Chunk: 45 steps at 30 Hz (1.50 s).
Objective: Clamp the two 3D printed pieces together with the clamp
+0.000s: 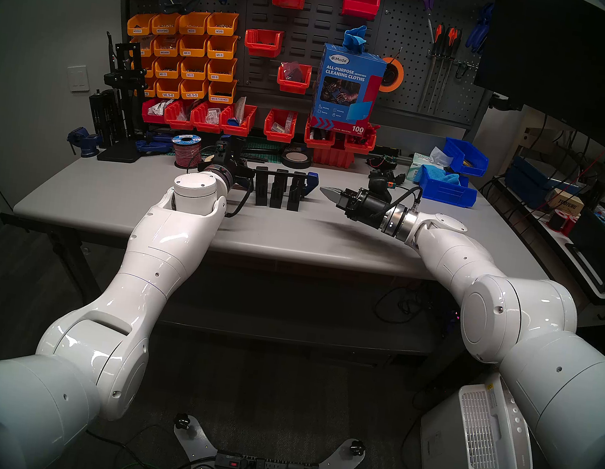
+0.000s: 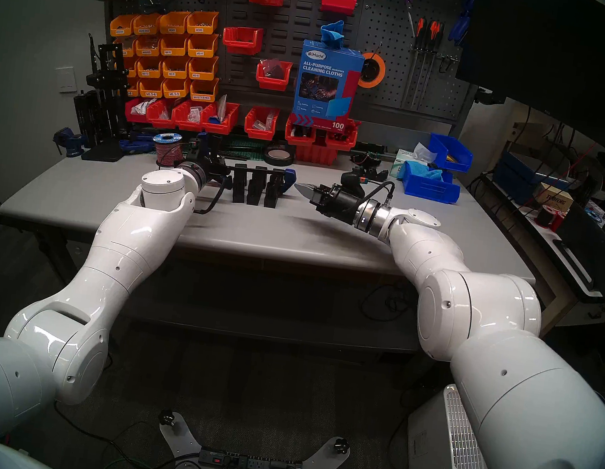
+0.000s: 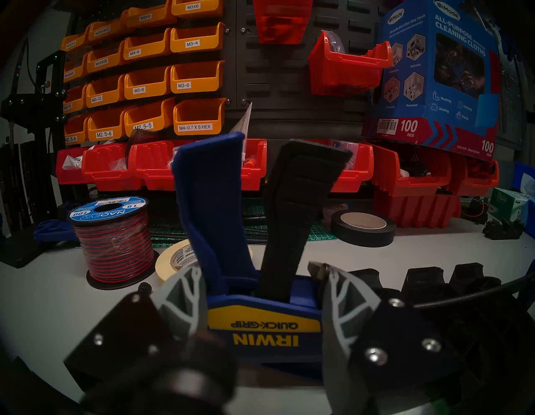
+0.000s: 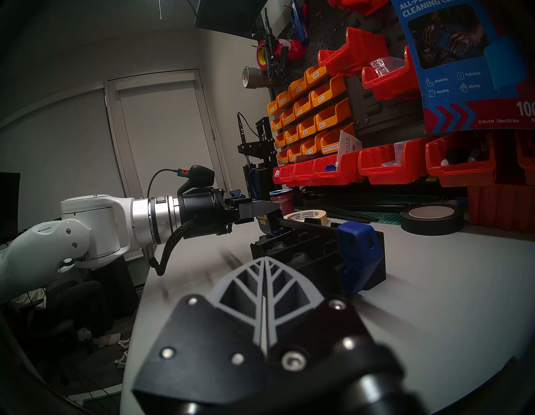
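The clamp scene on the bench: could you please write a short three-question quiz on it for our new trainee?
1. True or false: the left claw is shut on the clamp at its yellow IRWIN label.
2. Which is the right claw? A) open around the blue jaw B) shut and empty C) holding a tape roll
3. Fill in: the clamp's bar runs over the two 3D printed pieces, which stand on the ____.

Key: 1 true; 2 B; 3 table.
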Tool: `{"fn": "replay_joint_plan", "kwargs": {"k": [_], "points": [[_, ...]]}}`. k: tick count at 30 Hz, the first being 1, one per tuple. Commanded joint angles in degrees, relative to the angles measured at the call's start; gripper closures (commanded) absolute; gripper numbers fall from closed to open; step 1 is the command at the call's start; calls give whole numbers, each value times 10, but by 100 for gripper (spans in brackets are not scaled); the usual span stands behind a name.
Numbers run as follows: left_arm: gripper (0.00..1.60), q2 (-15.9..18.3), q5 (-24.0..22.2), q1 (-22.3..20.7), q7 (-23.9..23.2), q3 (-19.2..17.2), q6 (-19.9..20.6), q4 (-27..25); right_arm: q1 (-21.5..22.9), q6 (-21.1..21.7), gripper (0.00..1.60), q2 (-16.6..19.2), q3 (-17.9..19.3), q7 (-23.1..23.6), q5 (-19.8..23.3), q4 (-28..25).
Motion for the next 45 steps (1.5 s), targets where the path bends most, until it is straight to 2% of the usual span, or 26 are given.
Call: {"fn": "replay_joint_plan", "kwargs": {"k": [1, 22, 34, 45], "points": [[160, 1, 1, -33, 1, -7, -18, -26, 26, 1, 160, -1, 4, 1, 4, -13], [160, -3, 8, -32, -2, -14, -17, -26, 26, 1, 160, -1, 4, 1, 3, -13], [160, -5, 12, -31, -3, -16, -17, -26, 27, -4, 160, 2, -1, -16, -4, -14], [160, -7, 15, -31, -4, -19, -16, -26, 32, -11, 160, -4, -10, -51, -17, -14]]}}
